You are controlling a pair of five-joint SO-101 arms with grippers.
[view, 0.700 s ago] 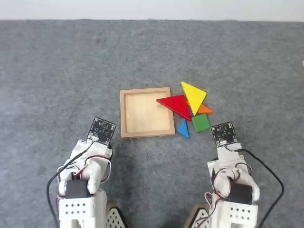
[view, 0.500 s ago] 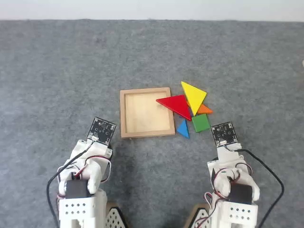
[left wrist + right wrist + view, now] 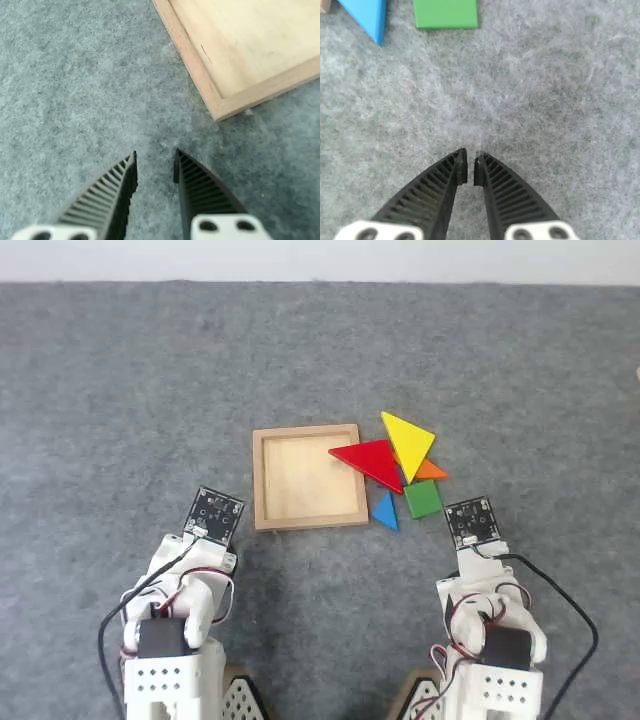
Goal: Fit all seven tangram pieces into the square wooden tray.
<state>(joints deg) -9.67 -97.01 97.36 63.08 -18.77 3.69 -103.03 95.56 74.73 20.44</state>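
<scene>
1. High view. The square wooden tray [image 3: 258, 480] lies on the grey mat [image 3: 120, 390], and its floor is bare apart from one intrusion. The red triangle [image 3: 368, 462] lies across the tray's right rim with its tip over the inside.
   - The yellow triangle [image 3: 408, 440], orange piece [image 3: 432, 470], green square [image 3: 423, 499] and blue triangle [image 3: 385, 510] sit bunched just beside that rim, on the mat.
   - I count five pieces. Whether more lie under the stack, I cannot tell.
   - The left arm [image 3: 185, 580] is near the tray's near-left corner. The right arm [image 3: 485, 600] is near the green square.
   - Risk: the pieces overlap, so lifting one is likely to drag its neighbours. The red triangle perched on the rim may tip or skid.

2. Left wrist view. The left gripper [image 3: 155, 155] has its jaws a little apart and holds nothing. It hangs over the mat, short of the tray corner [image 3: 190, 55].
   - Risk: a nudge on that corner would slide the light tray.

3. Right wrist view. The right gripper [image 3: 471, 152] is almost closed, with only a sliver of gap, and holds nothing. The green square [image 3: 445, 12] and blue triangle [image 3: 367, 15] lie ahead of it.
   - Risk: the pieces are thin and flat, and jaws this narrow would push one rather than grip it.
</scene>
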